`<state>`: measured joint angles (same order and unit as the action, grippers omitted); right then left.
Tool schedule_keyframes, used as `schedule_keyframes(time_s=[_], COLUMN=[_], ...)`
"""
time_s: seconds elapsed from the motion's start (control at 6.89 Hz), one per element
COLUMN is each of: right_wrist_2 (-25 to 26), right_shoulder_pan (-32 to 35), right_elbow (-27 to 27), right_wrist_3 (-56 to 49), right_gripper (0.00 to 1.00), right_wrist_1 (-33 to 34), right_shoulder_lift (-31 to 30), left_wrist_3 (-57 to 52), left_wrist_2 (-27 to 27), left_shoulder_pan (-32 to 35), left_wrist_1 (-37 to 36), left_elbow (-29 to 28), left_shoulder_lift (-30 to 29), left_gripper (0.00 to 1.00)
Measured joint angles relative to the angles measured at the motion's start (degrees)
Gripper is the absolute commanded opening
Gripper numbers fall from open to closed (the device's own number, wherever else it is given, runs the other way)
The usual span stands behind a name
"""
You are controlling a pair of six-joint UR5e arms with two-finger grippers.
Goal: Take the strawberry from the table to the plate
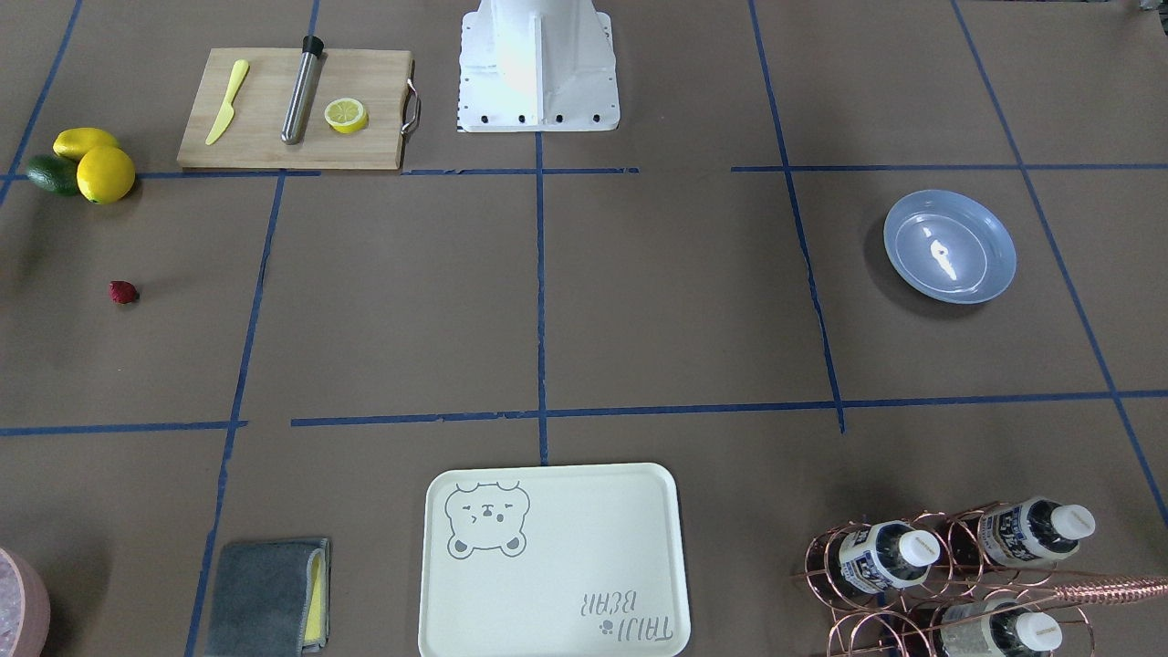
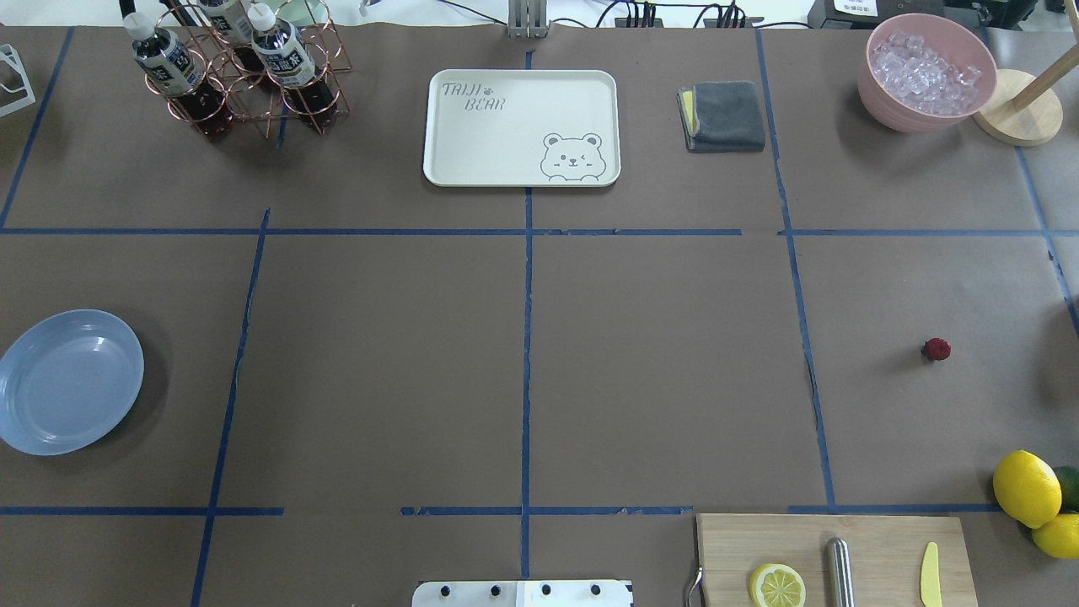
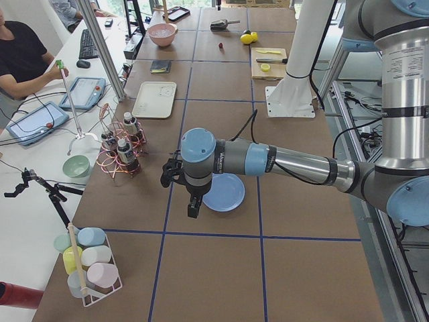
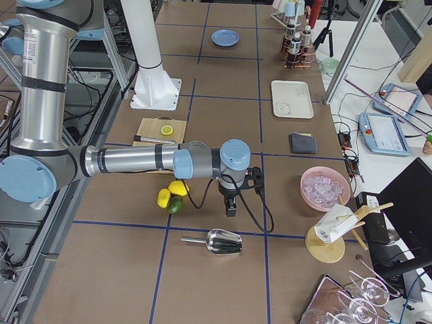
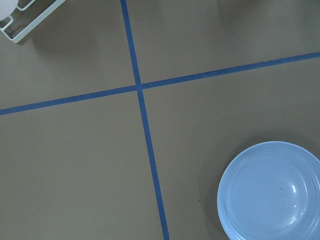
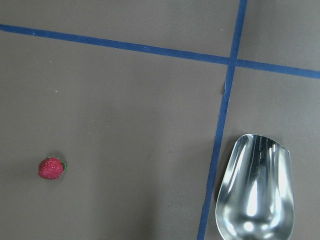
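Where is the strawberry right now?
In the overhead view the strawberry lies alone on the right side of the table, beyond the lemons, far across from the plate at the left edge.

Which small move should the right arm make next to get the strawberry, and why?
Probably shift the right pincer sideways until it is above the strawberry, before going down. In the right wrist view the strawberry lies on the table, low and far left of centre, so the pincer seems not yet lined up.
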<state>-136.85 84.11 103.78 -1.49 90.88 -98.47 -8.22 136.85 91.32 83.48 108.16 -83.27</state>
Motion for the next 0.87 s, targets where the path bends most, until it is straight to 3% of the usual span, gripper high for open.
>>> schedule_keyframes(time_s=[0.87], right_wrist_2=[-0.4], right_shoulder_pan=[0.0], right_elbow=[0.4], right_wrist_3=[0.1], right_gripper=[1.00], right_wrist_1=[0.0], right_shoulder_lift=[0.0], left_wrist_3=[-3.7], left_wrist_2=[3.0], left_shoulder_pan=[0.9], left_wrist_1=[-3.5], left_elbow=[0.7], left_shoulder_lift=[-1.5], left_gripper=[1.00])
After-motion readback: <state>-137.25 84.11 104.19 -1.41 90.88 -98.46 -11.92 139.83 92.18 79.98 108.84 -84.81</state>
